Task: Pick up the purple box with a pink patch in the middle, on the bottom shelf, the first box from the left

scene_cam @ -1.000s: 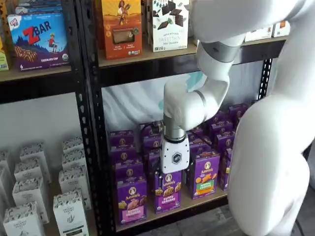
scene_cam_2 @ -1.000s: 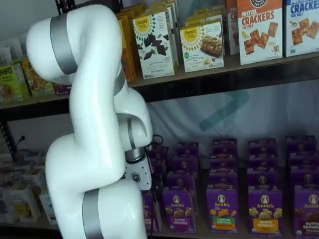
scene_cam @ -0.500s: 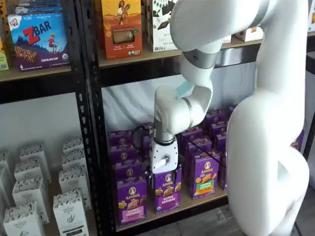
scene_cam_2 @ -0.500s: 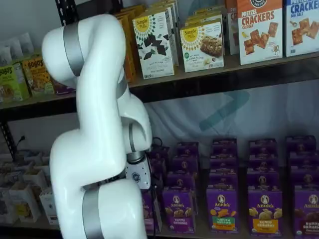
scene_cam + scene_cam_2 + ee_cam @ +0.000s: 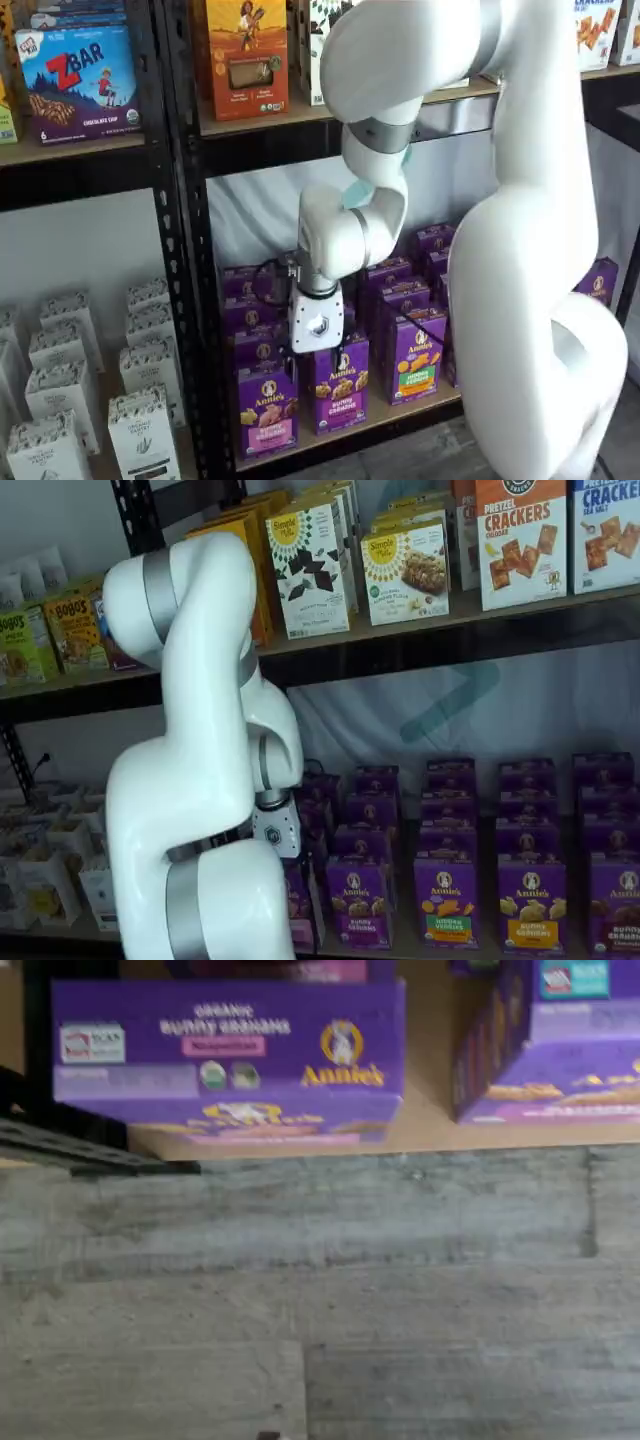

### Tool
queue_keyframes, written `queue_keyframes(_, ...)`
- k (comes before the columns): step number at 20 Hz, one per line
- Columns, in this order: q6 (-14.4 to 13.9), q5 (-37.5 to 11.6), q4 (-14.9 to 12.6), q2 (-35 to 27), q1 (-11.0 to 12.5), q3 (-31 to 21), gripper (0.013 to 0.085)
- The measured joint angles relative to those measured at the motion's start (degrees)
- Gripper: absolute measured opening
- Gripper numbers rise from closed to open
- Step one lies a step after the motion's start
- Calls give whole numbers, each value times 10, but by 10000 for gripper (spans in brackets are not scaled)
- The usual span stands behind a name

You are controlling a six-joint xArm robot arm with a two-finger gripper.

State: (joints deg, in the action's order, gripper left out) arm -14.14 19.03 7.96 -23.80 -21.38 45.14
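The purple box (image 5: 267,410) with a pink band stands upright at the front left of the bottom shelf (image 5: 415,405). In the wrist view its top and pink-edged front (image 5: 228,1050) show from above, at the shelf board's edge. The gripper's white body (image 5: 316,322) hangs in front of the boxes, just right of and above the purple box. Its fingers do not plainly show. In a shelf view the gripper body (image 5: 275,835) sits beside the arm, which hides most of the purple box.
Other purple Annie's boxes (image 5: 341,380) (image 5: 418,355) fill rows to the right and behind. A black rack post (image 5: 190,300) stands just left of the purple box. White boxes (image 5: 140,425) sit in the neighbouring bay. Grey wood floor (image 5: 320,1300) lies below the shelf edge.
The arm has swung left. The gripper body has moved left and slightly down, from in front of the second column towards the leftmost column of boxes.
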Motion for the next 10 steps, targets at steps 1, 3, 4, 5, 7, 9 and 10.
queue_keyframes(1,-5,-2,-6,-6,1,8,850)
queue_keyframes(3,-33,0,-39,-20,4,27,850)
queue_keyframes(4,-44,2,-52,-26,5,37,850)
queue_keyframes(5,-54,3,-64,-34,6,48,850)
queue_keyframes(7,-46,10,-54,-47,6,69,850)
queue_keyframes(9,-41,20,-49,-62,5,92,850)
queue_keyframes(10,-39,24,-47,-67,5,100,850)
